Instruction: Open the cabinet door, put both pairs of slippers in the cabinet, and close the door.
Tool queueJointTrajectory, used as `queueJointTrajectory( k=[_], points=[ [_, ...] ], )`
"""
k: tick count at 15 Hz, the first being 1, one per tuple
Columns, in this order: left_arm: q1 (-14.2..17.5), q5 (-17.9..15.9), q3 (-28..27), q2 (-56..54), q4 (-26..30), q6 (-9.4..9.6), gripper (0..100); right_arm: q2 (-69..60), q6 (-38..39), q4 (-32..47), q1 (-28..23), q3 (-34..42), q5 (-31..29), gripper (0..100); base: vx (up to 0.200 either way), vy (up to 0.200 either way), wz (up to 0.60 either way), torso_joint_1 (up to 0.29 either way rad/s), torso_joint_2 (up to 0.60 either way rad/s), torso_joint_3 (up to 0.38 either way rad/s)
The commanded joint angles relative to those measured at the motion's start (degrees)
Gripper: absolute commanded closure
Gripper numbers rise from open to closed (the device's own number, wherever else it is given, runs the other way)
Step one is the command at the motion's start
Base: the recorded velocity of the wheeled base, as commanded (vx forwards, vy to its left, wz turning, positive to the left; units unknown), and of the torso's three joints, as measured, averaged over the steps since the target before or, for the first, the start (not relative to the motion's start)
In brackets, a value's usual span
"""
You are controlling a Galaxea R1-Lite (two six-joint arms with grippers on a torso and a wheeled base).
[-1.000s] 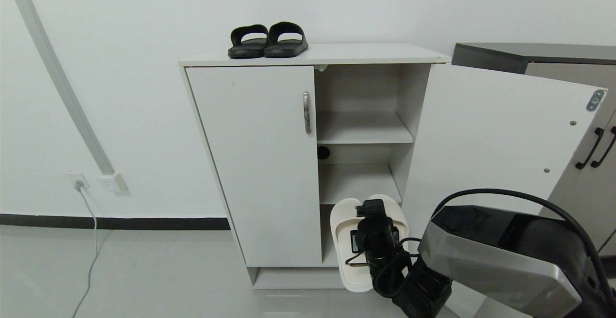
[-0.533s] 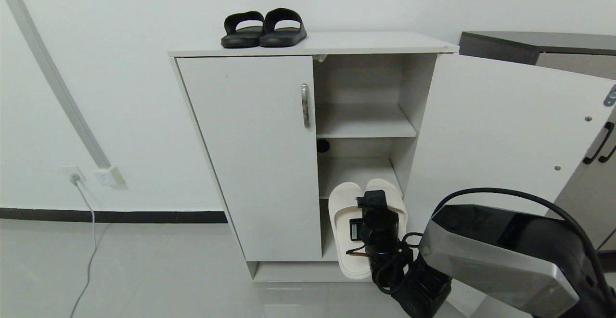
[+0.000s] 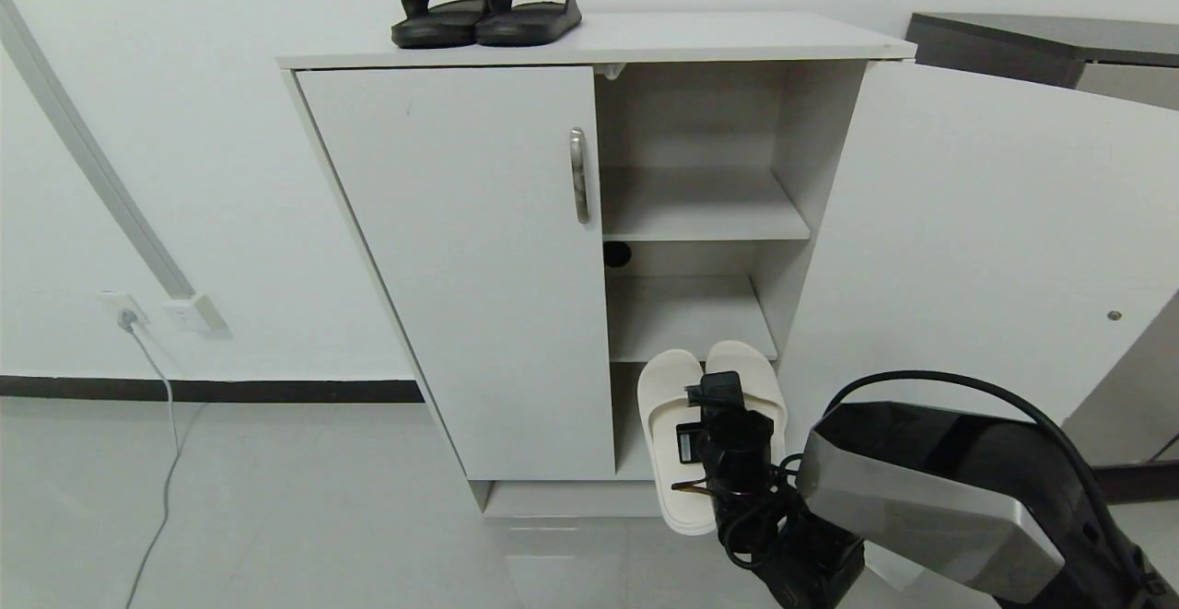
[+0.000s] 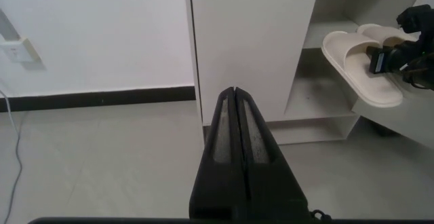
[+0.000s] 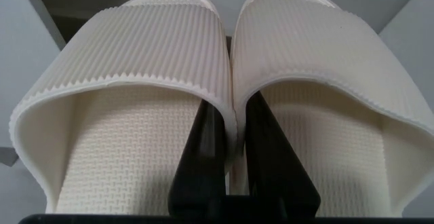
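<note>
With the right door [image 3: 967, 250] of the white wooden cabinet [image 3: 442, 268] standing open, the right claw [image 5: 234, 136] is clenching the pair of cream ribbed rubber slippers [image 3: 668, 425] just before the bottom compartment, the pair of black rubber slippers [image 3: 484, 5] is sitting unstowed on the cabinet's top, and the left claw [image 4: 234, 115] is hanging pressed together, empty.

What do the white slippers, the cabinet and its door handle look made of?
White slippers: soft moulded foam or rubber, matt, going by the ribbed straps and the textured footbeds.
Cabinet: probably laminated board, with flat, smooth, matt white panels. The core is hidden.
Door handle: looks like brushed metal, silvery with a dull sheen.
</note>
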Motion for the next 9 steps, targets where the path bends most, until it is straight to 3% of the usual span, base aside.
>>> queueJointTrajectory(
  k=[1,4,9],
  points=[
    [0.0,-0.01,0.0,0.07,-0.04,0.0,100,0.47,-0.01,-0.04,-0.24,-0.06,0.03,100,0.0,0.0,0.0,0.0,0.0,0.0],
    [0.0,-0.01,0.0,0.16,-0.04,0.0,100,0.47,-0.01,-0.04,-0.24,-0.15,0.12,100,0.0,0.0,0.0,0.0,0.0,0.0],
    [0.0,-0.01,0.0,0.07,-0.04,0.0,100,0.38,-0.01,-0.04,-0.24,-0.5,0.12,100,0.2,0.0,0.0,0.002,0.0,0.002]
  ],
)
